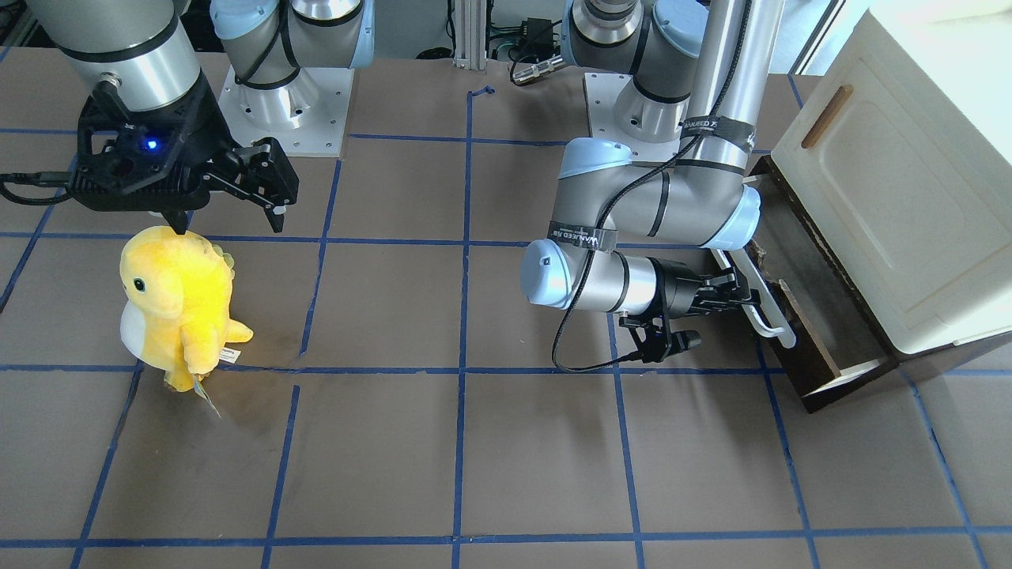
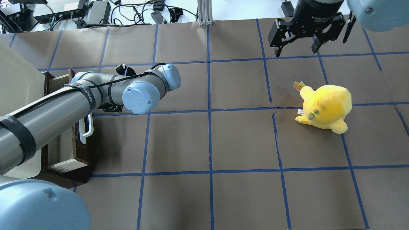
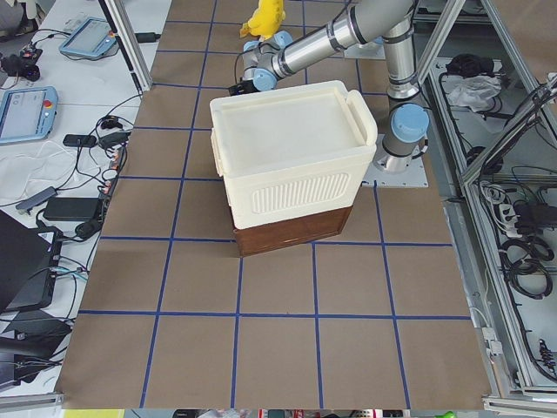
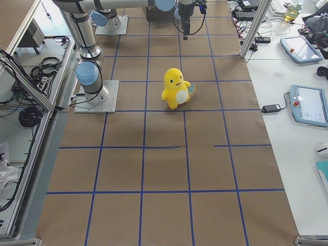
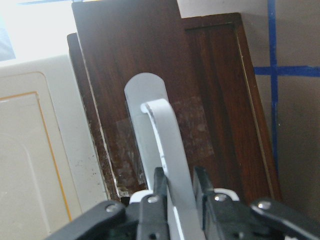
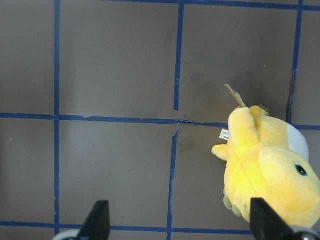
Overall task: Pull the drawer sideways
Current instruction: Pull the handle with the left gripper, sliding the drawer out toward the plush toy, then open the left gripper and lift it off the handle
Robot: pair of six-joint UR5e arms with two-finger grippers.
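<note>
The drawer has a dark brown wooden front, a long white bar handle and a pale wood inside; it stands partly pulled out from under the cream-white cabinet. My left gripper is shut on the white handle; in the left wrist view both fingers clamp the bar. The drawer also shows in the overhead view, its handle half hidden under my left arm. My right gripper is open and empty, high above the table, apart from the drawer.
A yellow plush toy stands on the brown blue-taped table, below my right gripper; it also shows in the right wrist view. The cream-white cabinet panel has a small brown slot handle.
</note>
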